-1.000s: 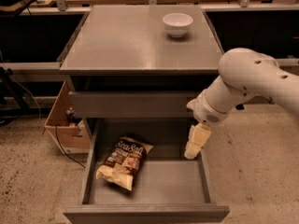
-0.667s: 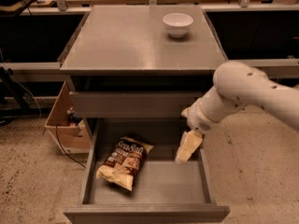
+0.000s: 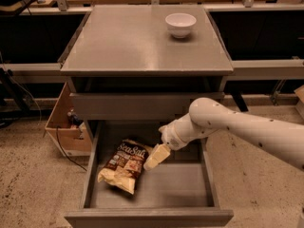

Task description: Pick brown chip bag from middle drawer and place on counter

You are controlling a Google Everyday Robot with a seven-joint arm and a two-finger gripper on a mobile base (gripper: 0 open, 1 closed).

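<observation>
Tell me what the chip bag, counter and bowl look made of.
The brown chip bag looks like thin plastic film: crinkled, with a slight sheen. The counter seems smooth grey laminate or painted board, faintly glossy with dim reflections. The white bowl looks like glazed ceramic, possibly plastic. The pincer hangs in the open drawer, close beside the bag.

drawer (image 3: 190, 189) floor: bag (image 3: 124, 164) lay just beside gripper (image 3: 151, 163), inside drawer | counter (image 3: 123, 42): bowl (image 3: 180, 23) sat well beyond gripper
</observation>
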